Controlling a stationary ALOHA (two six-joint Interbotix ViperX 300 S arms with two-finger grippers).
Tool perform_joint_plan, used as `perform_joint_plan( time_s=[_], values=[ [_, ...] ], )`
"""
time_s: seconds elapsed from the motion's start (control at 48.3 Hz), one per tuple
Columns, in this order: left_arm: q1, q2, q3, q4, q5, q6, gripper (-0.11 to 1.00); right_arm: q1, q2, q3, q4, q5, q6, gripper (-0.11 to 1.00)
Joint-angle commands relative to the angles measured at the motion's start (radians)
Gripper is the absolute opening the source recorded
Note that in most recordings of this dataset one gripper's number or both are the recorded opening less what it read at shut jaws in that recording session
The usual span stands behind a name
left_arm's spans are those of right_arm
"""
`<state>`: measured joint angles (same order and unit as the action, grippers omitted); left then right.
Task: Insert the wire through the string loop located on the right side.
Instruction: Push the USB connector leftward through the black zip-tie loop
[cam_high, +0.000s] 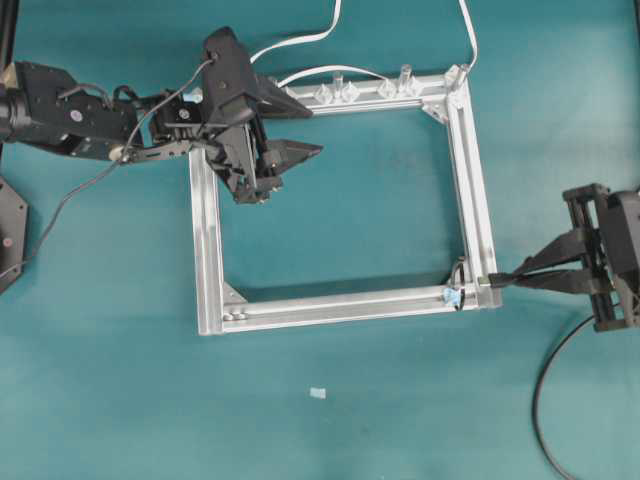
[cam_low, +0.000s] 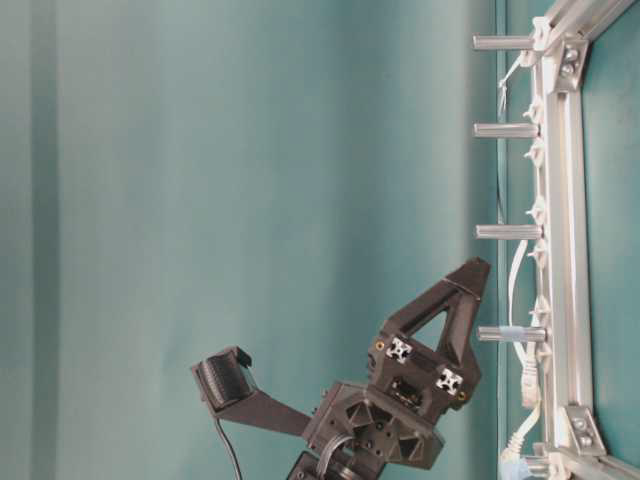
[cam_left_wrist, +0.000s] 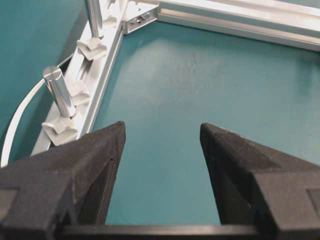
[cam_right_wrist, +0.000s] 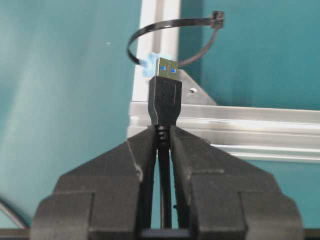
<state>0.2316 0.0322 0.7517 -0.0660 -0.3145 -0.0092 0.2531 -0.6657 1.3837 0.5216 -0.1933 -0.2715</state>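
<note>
Overhead, a rectangular aluminium frame (cam_high: 340, 200) lies flat on the teal table (cam_high: 380, 420). Right claw (cam_high: 508, 279): at the right edge of this view, just outside the frame's lower right corner, its two fingers drawn narrow and clamped on the wire (cam_high: 545, 390), whose black cable trails off toward the bottom edge. Right wrist view: the fingers (cam_right_wrist: 137, 155) pinch the ribbed collar just behind the plug (cam_right_wrist: 165, 95), so that the black plug body and its metal tip with blue insert project forward of the claw (cam_right_wrist: 164, 137). String loop (cam_right_wrist: 172, 42): a thin dark band arching above the frame bar beyond the plug, with a pale-blue bit at its base beside the metal tip; the tip lies near the loop, and whether it has entered the opening cannot be told. Overhead, the loop (cam_high: 456, 283) stands at the frame's lower right corner, close to the claw's tips. Left claw (cam_high: 300, 135): over the frame's upper left corner, its fingers spread wide and holding nothing. Left wrist view: the two fingers (cam_left_wrist: 95, 155) stand well apart over bare table, with upright metal pegs (cam_left_wrist: 59, 92) in clear plastic clips along the frame bar to the left. A white cable (cam_high: 300, 42) runs behind the frame's far bar.
</note>
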Motion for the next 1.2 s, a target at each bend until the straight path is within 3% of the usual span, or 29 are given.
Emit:
perform_joint_plan(
  time_s=[0.0, 0.228, 1.179],
  values=[
    [-0.005, -0.021, -0.017, 0.003, -0.005, -0.008, 0.61, -0.015, 0.003, -0.006, -0.011, -0.002, 0.000, 0.12],
    [-0.005, -0.021, -0.014, 0.003, -0.005, -0.008, 0.61, -0.037, 0.002, 0.002, -0.012, 0.043, 0.000, 0.12],
    [-0.005, -0.021, -0.014, 0.003, -0.006, -0.006, 0.61, -0.037, 0.002, -0.006, -0.012, 0.041, 0.000, 0.12]
  ],
)
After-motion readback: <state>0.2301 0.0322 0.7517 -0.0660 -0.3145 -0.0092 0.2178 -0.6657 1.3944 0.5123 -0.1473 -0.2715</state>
